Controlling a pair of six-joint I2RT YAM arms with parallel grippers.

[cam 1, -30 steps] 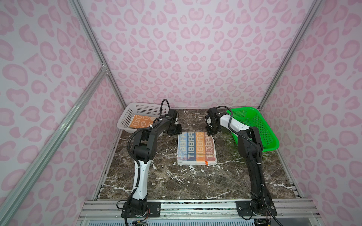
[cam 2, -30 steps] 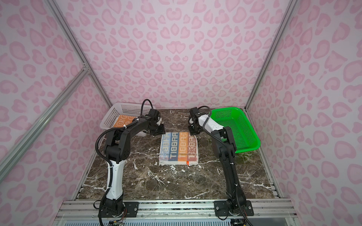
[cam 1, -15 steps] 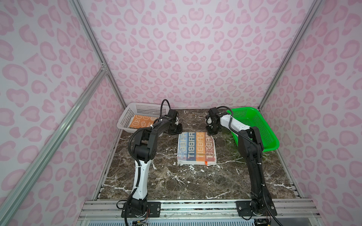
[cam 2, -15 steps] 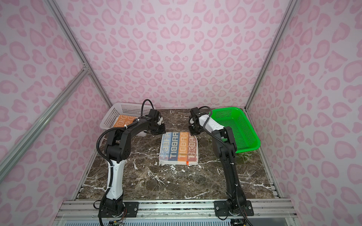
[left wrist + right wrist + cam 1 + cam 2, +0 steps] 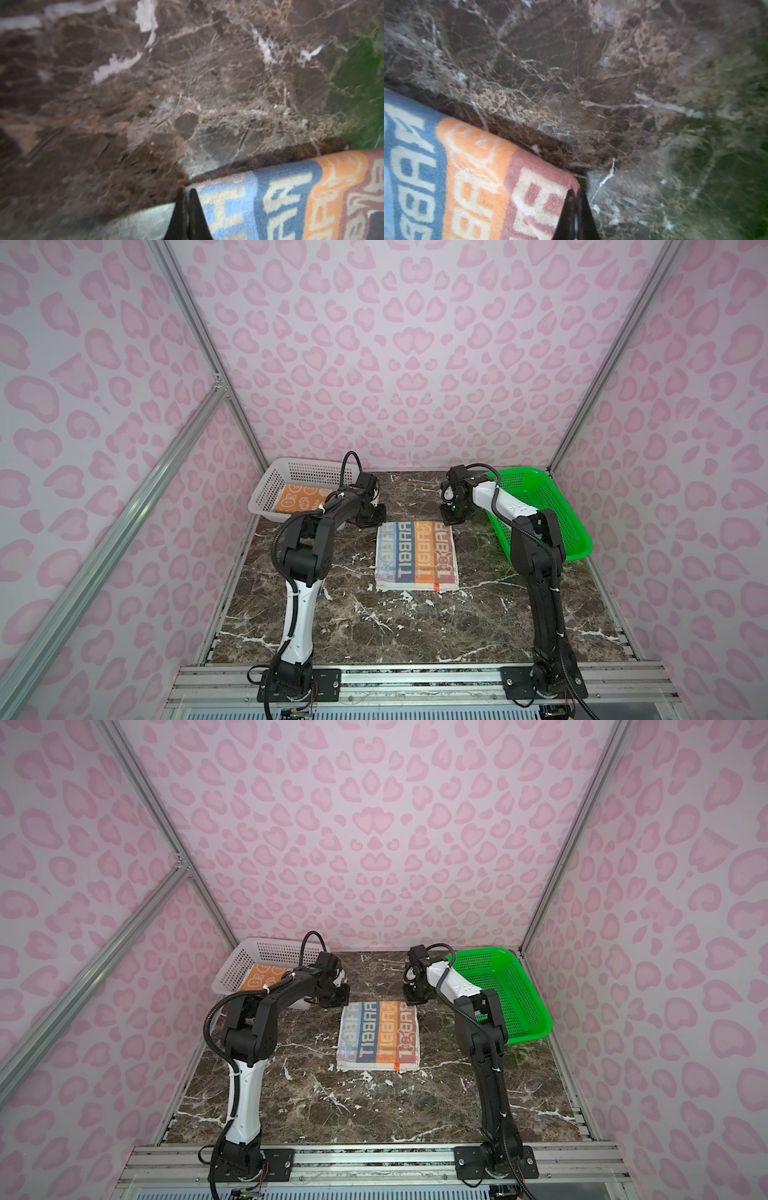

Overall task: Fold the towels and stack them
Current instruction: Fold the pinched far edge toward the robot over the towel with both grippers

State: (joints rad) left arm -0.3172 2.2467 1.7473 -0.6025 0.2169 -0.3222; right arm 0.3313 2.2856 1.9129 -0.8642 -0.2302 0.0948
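A striped towel (image 5: pixel 415 556) (image 5: pixel 378 1031) in blue, orange and pink with block letters lies flat on the marble table, mid-way back. My left gripper (image 5: pixel 374 520) (image 5: pixel 338 1000) sits at its far left corner. In the left wrist view the left gripper (image 5: pixel 188 190) is shut on the light-blue corner of the towel (image 5: pixel 291 197). My right gripper (image 5: pixel 451 516) (image 5: pixel 413 996) sits at the far right corner. In the right wrist view the right gripper (image 5: pixel 576 191) is pinched on the pink corner of the towel (image 5: pixel 467 176). A folded orange towel (image 5: pixel 301 502) (image 5: pixel 266 975) lies in the white basket.
The white basket (image 5: pixel 316 462) (image 5: pixel 282 942) stands at the back left, just behind the left arm. A green basket (image 5: pixel 552 510) (image 5: pixel 511 990) stands at the back right, beside the right arm. Pink patterned walls close in three sides.
The left gripper's jaws have closed onto the far left corner of the striped towel. The right gripper has stayed shut on its corner, and both arms have hardly moved.
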